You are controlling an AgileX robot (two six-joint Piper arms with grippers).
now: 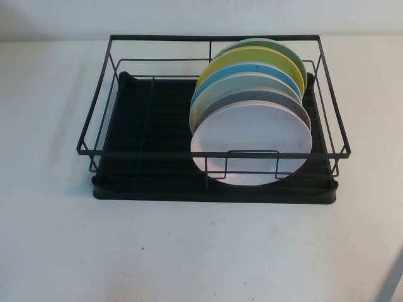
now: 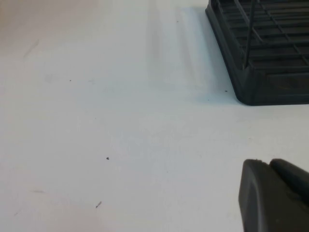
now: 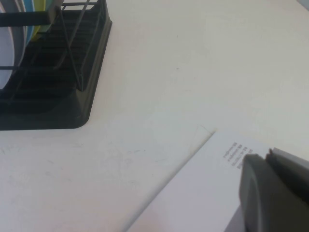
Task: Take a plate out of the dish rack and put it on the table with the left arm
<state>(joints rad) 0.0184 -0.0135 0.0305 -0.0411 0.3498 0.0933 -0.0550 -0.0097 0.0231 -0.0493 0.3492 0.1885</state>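
The pale pink plate (image 1: pixel 250 143) stands upright at the front of a row of plates in the right half of the black wire dish rack (image 1: pixel 157 38). The rack sits on the white table (image 1: pixel 189 251). Neither arm shows in the high view. In the left wrist view, my left gripper (image 2: pixel 268 164) is shut and empty, low over the bare table, short of the rack's corner (image 2: pixel 270 87). In the right wrist view, my right gripper (image 3: pixel 267 155) is shut and empty, off the rack's other corner (image 3: pixel 72 96). An edge of the pink plate (image 3: pixel 6 46) shows there.
Behind the pink plate stand a grey-blue plate (image 1: pixel 280 102), a light blue one (image 1: pixel 249 77), a yellow one (image 1: pixel 252 60) and a green one (image 1: pixel 277 44). The rack's left half holds nothing. A white printed sheet (image 3: pixel 203 193) lies under the right gripper.
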